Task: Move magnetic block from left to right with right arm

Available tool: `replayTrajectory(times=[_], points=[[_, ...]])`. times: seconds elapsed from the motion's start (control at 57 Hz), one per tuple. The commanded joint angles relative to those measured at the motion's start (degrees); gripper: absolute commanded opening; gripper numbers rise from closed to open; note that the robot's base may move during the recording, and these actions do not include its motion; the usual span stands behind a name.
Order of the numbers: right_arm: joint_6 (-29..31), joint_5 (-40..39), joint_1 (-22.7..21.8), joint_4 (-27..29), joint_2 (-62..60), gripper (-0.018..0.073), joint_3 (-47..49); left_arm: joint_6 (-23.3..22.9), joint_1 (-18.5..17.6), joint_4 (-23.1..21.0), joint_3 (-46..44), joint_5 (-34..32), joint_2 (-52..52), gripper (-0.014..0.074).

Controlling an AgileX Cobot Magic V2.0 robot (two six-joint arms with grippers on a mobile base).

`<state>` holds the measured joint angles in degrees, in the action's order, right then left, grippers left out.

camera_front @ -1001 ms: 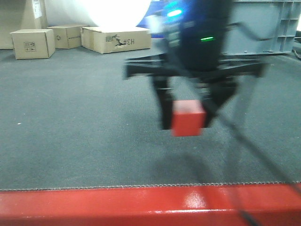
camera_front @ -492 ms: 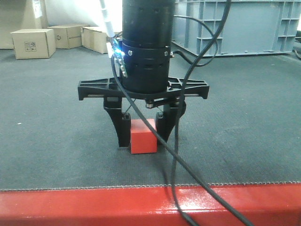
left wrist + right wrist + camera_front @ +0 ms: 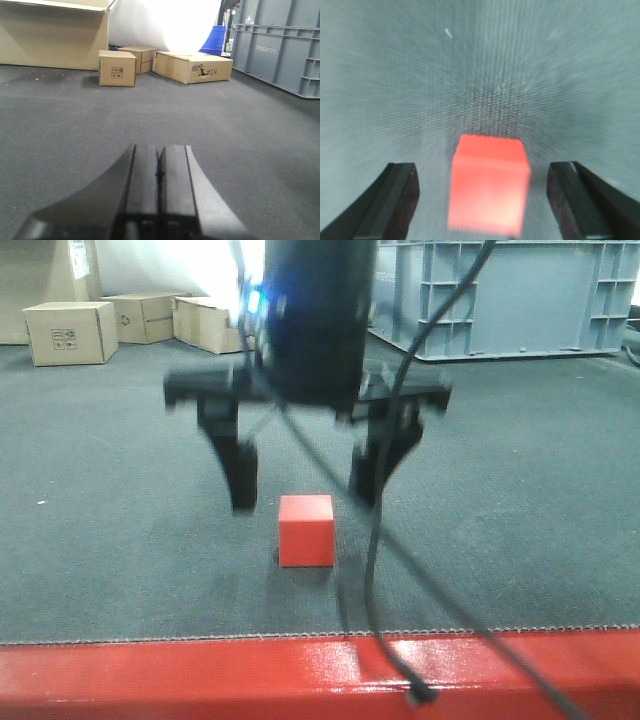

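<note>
The magnetic block [image 3: 305, 530], a small red cube, rests on the grey carpet near the front edge. My right gripper [image 3: 304, 490] hangs open just above it, blurred by motion, with one black finger on each side and neither touching. From the right wrist, the block [image 3: 489, 190] lies between the two fingers [image 3: 395, 200], with a clear gap on both sides. In the left wrist view, my left gripper [image 3: 160, 150] is shut with nothing in it and points across the carpet.
Brown cardboard boxes [image 3: 70, 332] [image 3: 245, 325] stand at the back left, and a big grey crate [image 3: 520, 295] at the back right. A red ledge [image 3: 300, 675] runs along the front edge. A black cable [image 3: 375, 570] hangs from the right arm, down past the block.
The right gripper carried the block leftward in the view and set it on the carpet. It has since opened, let go and risen a little. The block stays where it was put.
</note>
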<state>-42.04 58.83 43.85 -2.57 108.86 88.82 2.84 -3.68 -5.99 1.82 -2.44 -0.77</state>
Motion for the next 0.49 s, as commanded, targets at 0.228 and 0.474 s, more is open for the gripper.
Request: replayTrajectory(times=[0.228,0.474], points=[[12.8,-8.0,-1.5,-4.9,-17.4,0.0622,-8.3,0.1,0.0,-0.3,0.5,-5.2,-0.5,-0.0126],[24.5,-19.5,-8.3,-1.3,-31.1,0.032,-25.0,0.1,0.0,-0.3,0.5,-5.2,-0.5,-0.0126]])
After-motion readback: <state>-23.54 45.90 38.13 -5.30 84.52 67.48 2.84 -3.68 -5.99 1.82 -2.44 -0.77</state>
